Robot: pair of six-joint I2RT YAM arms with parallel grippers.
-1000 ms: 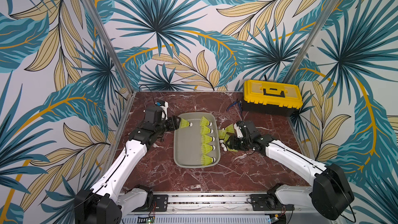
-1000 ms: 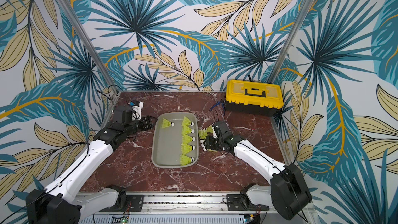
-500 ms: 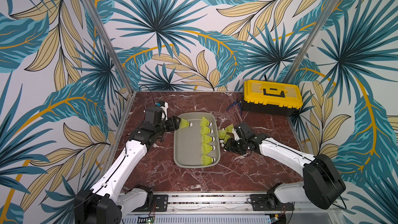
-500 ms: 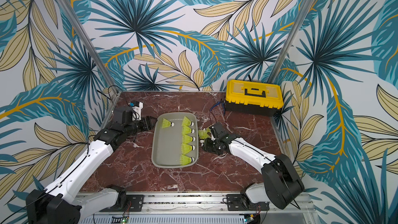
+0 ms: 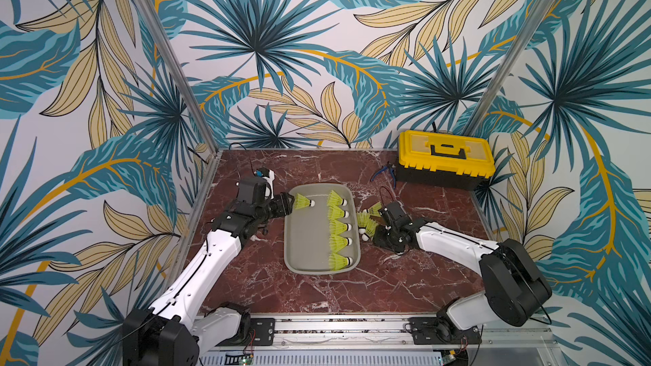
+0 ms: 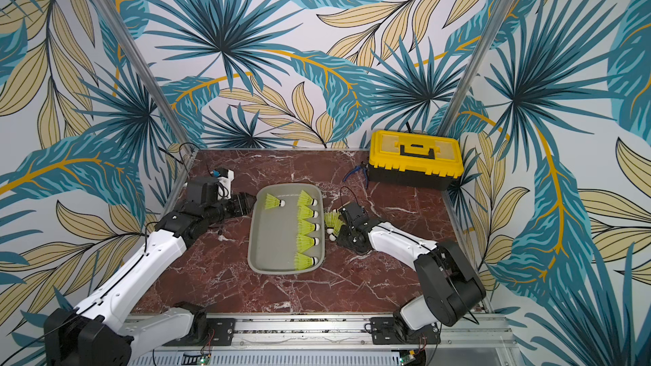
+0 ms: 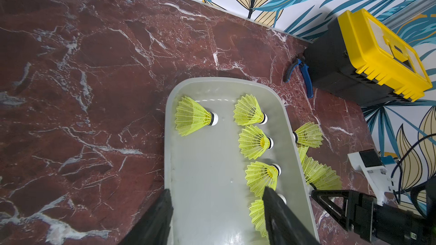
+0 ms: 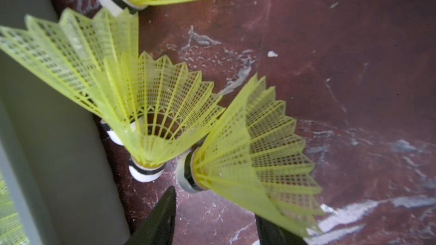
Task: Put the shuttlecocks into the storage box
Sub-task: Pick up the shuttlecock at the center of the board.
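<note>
The grey storage box (image 5: 306,241) (image 6: 274,241) (image 7: 207,161) lies mid-table. Several yellow-green shuttlecocks lie in it: one alone in its far left corner (image 5: 303,202) (image 7: 192,119), the others in a column along its right side (image 5: 337,228) (image 6: 305,227). More shuttlecocks lie bunched on the marble just outside the right rim (image 5: 364,221) (image 8: 151,104). My left gripper (image 5: 289,202) (image 7: 217,199) is open and empty at the box's left rim, behind the lone one. My right gripper (image 5: 374,231) (image 8: 214,208) is open; a shuttlecock (image 8: 254,142) lies just ahead, its skirt over one finger.
A yellow-lidded black toolbox (image 5: 445,158) (image 7: 368,50) stands at the back right, with blue-handled pliers (image 5: 385,172) (image 7: 299,71) on the marble to the left of it. Patterned walls close off the back and both sides. The box's outer wall (image 8: 47,137) runs right beside the loose shuttlecocks.
The right arm's elbow has swung farther in over the table while its gripper stays at the loose shuttlecocks. The left arm has not moved.
</note>
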